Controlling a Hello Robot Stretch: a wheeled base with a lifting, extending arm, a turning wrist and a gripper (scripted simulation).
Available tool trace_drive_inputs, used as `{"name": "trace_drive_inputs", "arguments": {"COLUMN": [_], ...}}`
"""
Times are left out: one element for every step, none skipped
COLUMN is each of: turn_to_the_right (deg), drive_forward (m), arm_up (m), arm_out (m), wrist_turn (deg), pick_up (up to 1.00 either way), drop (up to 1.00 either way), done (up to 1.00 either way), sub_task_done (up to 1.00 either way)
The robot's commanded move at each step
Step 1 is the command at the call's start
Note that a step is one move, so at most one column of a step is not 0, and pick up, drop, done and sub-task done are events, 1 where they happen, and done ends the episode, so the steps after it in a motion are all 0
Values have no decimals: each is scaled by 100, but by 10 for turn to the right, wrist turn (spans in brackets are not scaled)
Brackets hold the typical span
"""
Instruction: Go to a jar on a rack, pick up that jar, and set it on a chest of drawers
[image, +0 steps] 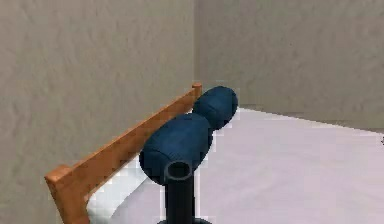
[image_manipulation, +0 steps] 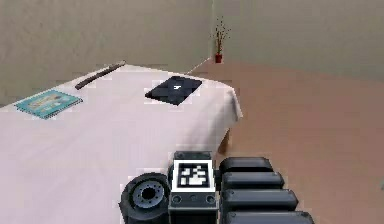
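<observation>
Dark stacked blocks of the arm (image_manipulation: 255, 190) sit nearest us in the arm side view. A white marker square (image_manipulation: 192, 176) is to their left, and a dark round body (image_manipulation: 148, 197) is left of that. We cannot make out the far end there, so we cannot tell how the jaws stand or whether they hold anything.

Beyond lies a bed (image_manipulation: 120, 140) under a white cover. A flat teal book (image_manipulation: 48, 102) lies at its left, a flat black slab (image_manipulation: 174, 89) farther right, and a thin dark stick (image_manipulation: 100, 75) along the far edge. Brown floor (image_manipulation: 310, 110) runs right of the bed to a potted plant (image_manipulation: 218, 42) in the far corner.

In the forward view two dark blue pillows lie on the bed. The wooden headboard (image: 110, 158) is left of them, against the wall (image: 90, 60).

Where the jar is we cannot tell. We judge the task barely begun. The rack is yet to be reached, and picking up the jar and setting it on a chest of drawers are both left.
</observation>
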Motion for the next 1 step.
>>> {"name": "trace_drive_inputs", "arguments": {"turn_to_the_right": [-450], "drive_forward": [0], "arm_up": [0], "arm_out": [0], "wrist_turn": [0], "pick_up": [0], "drop": [0], "done": [0], "sub_task_done": [0]}}
